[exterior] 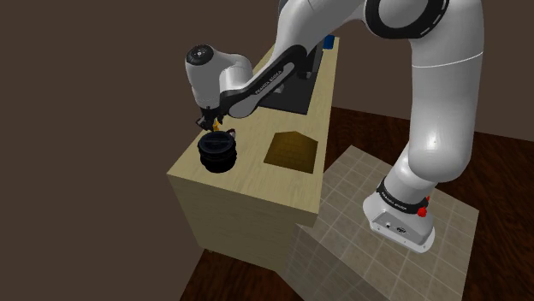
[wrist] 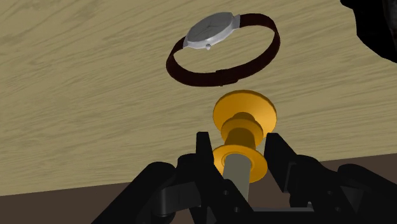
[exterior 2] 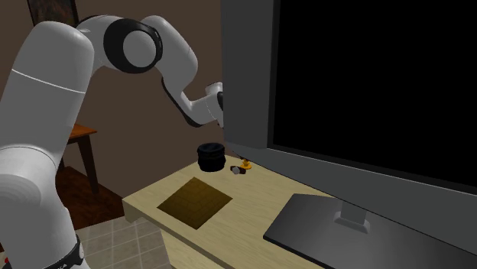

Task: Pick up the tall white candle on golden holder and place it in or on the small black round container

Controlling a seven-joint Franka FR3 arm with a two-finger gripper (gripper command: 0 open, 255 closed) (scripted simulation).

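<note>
Black round container [exterior: 216, 154] close at six o'clock of gripper [exterior: 214, 128] in shoulder view, monitor base [exterior: 287, 90] crowding two o'clock, wristwatch [wrist: 222, 48] just beside, open tabletop [exterior: 257, 184] at four o'clock.

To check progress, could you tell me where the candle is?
In the wrist view, the candle is at the gripper, the wristwatch just beyond it on the table.

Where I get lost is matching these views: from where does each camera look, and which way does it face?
Shoulder view: beside and behind the stand, looking down over the table; the arm reaches up-left to the black container.
Second exterior view: by the monitor, facing back across the table at the arm.
Wrist view: on the hand, looking down past the gripper at the candle and watch.
Shared: second exterior and wrist views both show the candle beside the watch.
</note>
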